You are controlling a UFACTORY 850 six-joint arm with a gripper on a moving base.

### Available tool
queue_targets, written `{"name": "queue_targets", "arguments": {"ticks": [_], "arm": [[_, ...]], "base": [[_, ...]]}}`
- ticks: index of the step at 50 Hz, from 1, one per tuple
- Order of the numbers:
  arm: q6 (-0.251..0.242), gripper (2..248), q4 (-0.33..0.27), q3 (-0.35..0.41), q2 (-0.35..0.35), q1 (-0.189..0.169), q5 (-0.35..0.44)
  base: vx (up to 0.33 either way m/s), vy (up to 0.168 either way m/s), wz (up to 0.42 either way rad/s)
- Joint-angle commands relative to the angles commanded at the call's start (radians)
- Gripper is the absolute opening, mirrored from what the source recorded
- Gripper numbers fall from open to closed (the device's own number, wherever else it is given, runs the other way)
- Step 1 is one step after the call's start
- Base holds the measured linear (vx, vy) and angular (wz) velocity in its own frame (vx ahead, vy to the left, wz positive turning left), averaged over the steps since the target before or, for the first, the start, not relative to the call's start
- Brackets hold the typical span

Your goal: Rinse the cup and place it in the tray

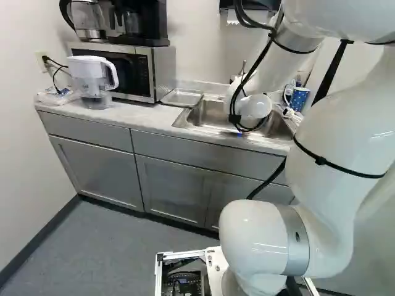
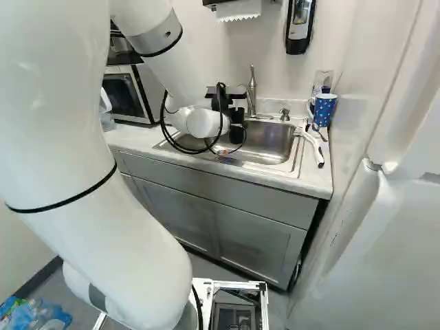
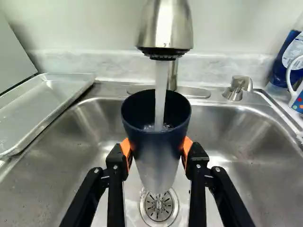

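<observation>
- Your jaws, part-open, press the cup (image 3: 156, 153) from both sides.
- Water (image 3: 161, 94) runs into it; added weight or wet pads (image 3: 188, 149) could cause slipping.

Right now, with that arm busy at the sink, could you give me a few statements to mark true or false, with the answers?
1. The gripper has the dark cup between its two fingers. True.
2. The faucet is turned off. False: water is running from it into the cup.
3. The cup's mouth faces up. True.
4. The cup is standing in the tray. False: it is held above the sink.
5. The tray lies between the microwave and the sink. True.
</observation>
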Motion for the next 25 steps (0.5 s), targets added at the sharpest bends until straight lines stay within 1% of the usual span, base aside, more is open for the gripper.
{"name": "queue_targets", "arguments": {"ticks": [25], "arm": [[0.0,122,0.0,0.0,0.0,0.0,0.0]], "base": [[0.0,0.0,0.0]]}}
